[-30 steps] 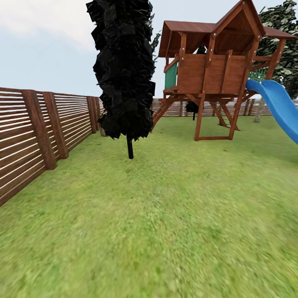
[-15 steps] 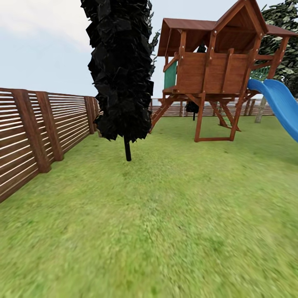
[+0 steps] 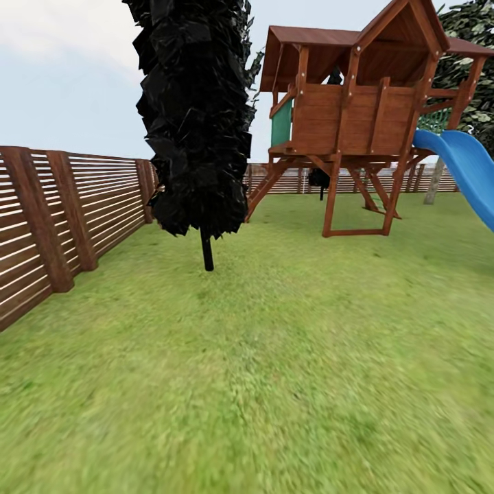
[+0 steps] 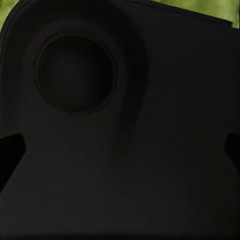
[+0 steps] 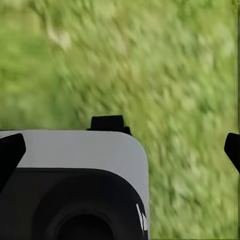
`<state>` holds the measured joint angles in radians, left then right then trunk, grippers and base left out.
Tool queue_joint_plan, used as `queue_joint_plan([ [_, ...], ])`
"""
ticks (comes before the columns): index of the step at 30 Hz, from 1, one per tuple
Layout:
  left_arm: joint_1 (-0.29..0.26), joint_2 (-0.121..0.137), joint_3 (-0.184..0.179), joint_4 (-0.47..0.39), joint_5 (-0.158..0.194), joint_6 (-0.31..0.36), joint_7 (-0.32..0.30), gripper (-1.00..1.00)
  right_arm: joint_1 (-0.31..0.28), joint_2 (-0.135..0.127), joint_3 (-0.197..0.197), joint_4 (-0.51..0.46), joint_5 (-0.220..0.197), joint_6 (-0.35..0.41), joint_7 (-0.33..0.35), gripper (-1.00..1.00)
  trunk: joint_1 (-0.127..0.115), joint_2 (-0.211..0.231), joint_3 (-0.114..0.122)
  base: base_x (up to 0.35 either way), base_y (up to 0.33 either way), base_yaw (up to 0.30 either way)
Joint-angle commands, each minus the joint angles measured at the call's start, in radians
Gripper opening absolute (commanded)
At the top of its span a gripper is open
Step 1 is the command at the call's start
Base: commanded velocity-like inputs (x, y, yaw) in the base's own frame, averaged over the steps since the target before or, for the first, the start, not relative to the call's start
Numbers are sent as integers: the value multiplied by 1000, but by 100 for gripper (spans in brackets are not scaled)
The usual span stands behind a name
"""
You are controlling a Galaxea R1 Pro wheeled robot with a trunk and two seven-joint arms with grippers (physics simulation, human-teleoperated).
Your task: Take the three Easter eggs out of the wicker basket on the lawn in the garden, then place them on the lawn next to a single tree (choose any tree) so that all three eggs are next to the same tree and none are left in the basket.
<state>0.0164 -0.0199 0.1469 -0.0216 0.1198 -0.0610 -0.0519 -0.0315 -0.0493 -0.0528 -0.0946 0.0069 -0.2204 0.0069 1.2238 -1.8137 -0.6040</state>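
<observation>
The Easter eggs and the wicker basket are out of view. The lawn (image 3: 274, 357) of mottled green grass stretches ahead in the head view. A tree (image 3: 433, 182) with a thin pale trunk and a spotted dark green crown stands far off at the right, behind the slide. In the left wrist view my left gripper (image 4: 120, 150) is open, its dark fingertips (image 4: 10, 152) at the picture's edges, facing a dark part of the robot. My right gripper (image 5: 120, 150) is open too, with nothing held, over grass and a grey-and-black robot part.
A dark brown slatted fence (image 3: 68, 206) runs along the left and across the back. An all-black columnar tree (image 3: 195, 116) stands ahead left of centre. A wooden playhouse on legs (image 3: 350, 116) with a blue slide (image 3: 466, 168) stands at the back right.
The whole head view has shifted: the camera has moved forward, so the black tree looks larger and sits further left, and the fence has slid leftward.
</observation>
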Motion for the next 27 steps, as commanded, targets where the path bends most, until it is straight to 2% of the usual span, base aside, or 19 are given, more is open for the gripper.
queue_joint_plan([
  [1, 1, 0, 3, -1, 11, 0, -5, 100, 0, 0, -5, 1, 1, -4, 1, 100, 1, 0, -1, 327, -109, 0],
  [27, 1, 0, 3, -1, 10, 0, -5, 100, -1, 1, -5, 1, 1, -4, 1, 100, 1, 0, -1, 327, -109, 0],
])
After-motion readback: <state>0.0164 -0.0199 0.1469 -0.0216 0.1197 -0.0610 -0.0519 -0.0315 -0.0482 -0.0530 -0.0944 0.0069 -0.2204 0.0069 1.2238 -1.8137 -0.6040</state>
